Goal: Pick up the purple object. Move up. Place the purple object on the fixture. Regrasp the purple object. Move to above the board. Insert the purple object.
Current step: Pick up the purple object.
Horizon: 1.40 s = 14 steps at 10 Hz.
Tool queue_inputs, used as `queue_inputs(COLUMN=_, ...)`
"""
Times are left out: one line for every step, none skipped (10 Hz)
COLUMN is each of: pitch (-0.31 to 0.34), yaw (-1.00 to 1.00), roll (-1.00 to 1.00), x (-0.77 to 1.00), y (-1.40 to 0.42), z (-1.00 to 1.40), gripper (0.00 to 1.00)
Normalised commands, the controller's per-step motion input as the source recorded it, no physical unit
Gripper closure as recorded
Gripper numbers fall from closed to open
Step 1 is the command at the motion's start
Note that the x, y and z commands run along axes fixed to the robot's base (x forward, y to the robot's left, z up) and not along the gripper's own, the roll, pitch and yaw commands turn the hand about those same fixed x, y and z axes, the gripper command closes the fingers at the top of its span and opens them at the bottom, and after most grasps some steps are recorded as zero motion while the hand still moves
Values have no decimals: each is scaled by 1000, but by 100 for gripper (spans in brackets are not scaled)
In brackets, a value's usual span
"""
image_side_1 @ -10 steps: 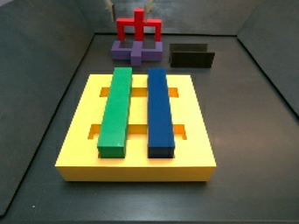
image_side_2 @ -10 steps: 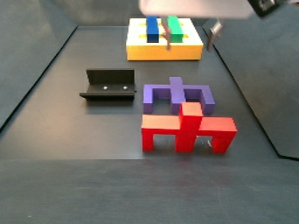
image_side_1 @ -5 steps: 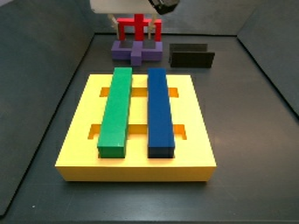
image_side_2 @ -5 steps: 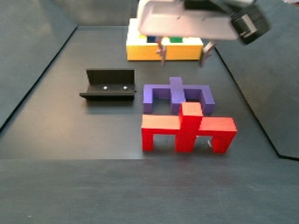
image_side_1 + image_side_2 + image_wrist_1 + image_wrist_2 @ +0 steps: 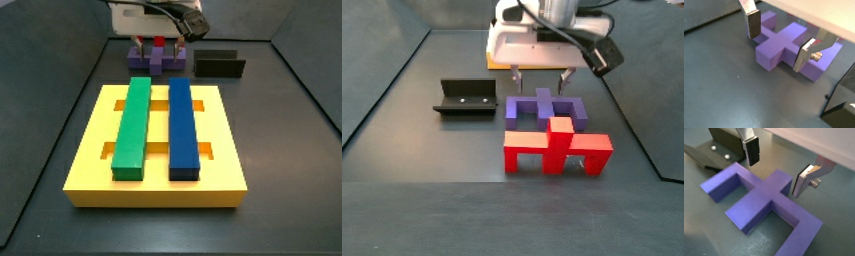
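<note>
- Dark grey floor [image 5: 422,150], low walls all round; bare floor beside the purple object [image 5: 545,106] on the fixture's side.
- Purple object lies flat on floor, betw. the red piece [image 5: 556,148] and the board [image 5: 160,155]; red piece just beside it, edges close.
- Fixture [image 5: 466,98] near purple object, apart, w/ clear gap.
- Gripper [image 5: 777,170] over purple object, jaws spread wide, fingers [image 5: 753,23] straddling its central post, nothing gripped.
- Board carries green bar [image 5: 132,127] & blue bar [image 5: 182,129].
</note>
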Motion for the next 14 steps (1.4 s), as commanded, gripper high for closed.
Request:
queue_inputs(pitch=-31, yaw=0, roll=0, x=0, y=-6, z=-411, gripper=0)
queue_inputs(pitch=-26, yaw=0, roll=0, x=0, y=-14, z=-383, gripper=0)
queue_inputs(pitch=0, yaw=0, roll=29, x=0, y=0, z=-46, gripper=0)
queue_inputs(pitch=0, yaw=0, roll=0, x=0, y=0, z=0, gripper=0)
queue_inputs(pitch=0, yaw=0, roll=0, x=0, y=0, z=0, gripper=100)
queue_inputs(pitch=0, yaw=0, roll=0, x=0, y=0, z=0, gripper=100)
queue_inputs(pitch=0, yaw=0, roll=0, x=0, y=0, z=0, gripper=100)
queue_inputs(pitch=0, yaw=0, roll=0, x=0, y=0, z=0, gripper=100)
queue_inputs(pitch=0, yaw=0, roll=0, x=0, y=0, z=0, gripper=100)
queue_inputs(pitch=0, yaw=0, roll=0, x=0, y=0, z=0, gripper=100)
queue_inputs(pitch=0, yaw=0, roll=0, x=0, y=0, z=0, gripper=100)
queue_inputs(pitch=0, yaw=0, roll=0, x=0, y=0, z=0, gripper=100)
queue_inputs(pitch=0, yaw=0, roll=0, x=0, y=0, z=0, gripper=100)
queue_inputs(pitch=0, yaw=0, roll=0, x=0, y=0, z=0, gripper=100)
